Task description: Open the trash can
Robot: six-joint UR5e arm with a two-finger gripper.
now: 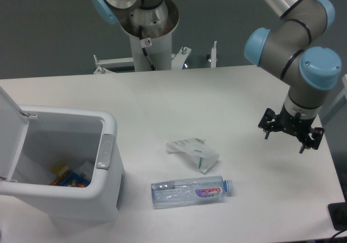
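Observation:
The white boxy trash can stands at the front left of the table. Its flat lid is swung up and back at the left edge, so the inside shows, with some colourful rubbish at the bottom. The grey push-button latch sits on its right rim. My gripper hangs over the right side of the table, far from the can. It points down with nothing seen in it, and its black fingers are spread wide open below the wrist mount.
A crumpled clear wrapper and a flattened clear plastic bottle lie mid-table between the can and the gripper. The arm's base column stands at the table's back edge. A black object sits at the front right corner.

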